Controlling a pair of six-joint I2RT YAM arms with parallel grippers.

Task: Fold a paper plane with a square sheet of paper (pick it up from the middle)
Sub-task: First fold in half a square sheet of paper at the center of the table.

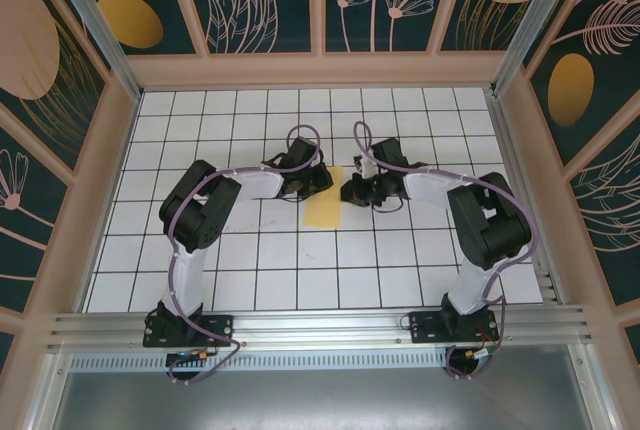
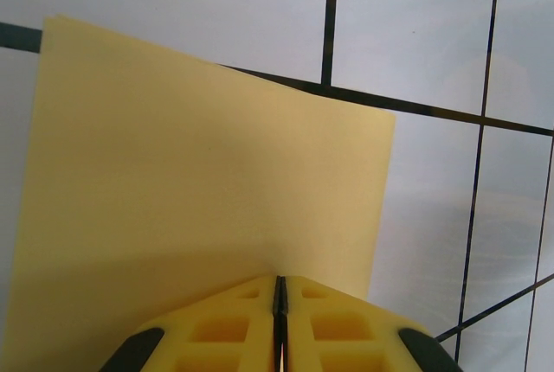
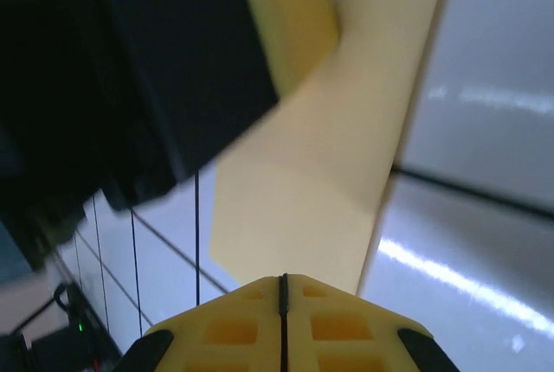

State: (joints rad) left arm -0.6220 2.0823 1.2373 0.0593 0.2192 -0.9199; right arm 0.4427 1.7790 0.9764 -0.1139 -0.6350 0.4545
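Observation:
The yellow sheet of paper (image 1: 325, 210) is between my two grippers at the middle of the tiled table, and from above it looks like a narrow rectangle. My left gripper (image 1: 316, 183) is shut at the paper's upper left. In the left wrist view the paper (image 2: 199, 190) spreads out from the closed tips of the left gripper (image 2: 280, 279). My right gripper (image 1: 351, 191) is shut at the upper right. In the right wrist view the paper (image 3: 329, 156) runs from the tips of the right gripper (image 3: 283, 277) up past the left gripper's black body (image 3: 164, 69).
The white gridded table (image 1: 300, 280) is walled in by a tan frame (image 1: 320, 70) at the back and sides. An aluminium rail (image 1: 320, 328) carries both arm bases along the near edge. Both arms reach inward, their wrists almost touching over the paper.

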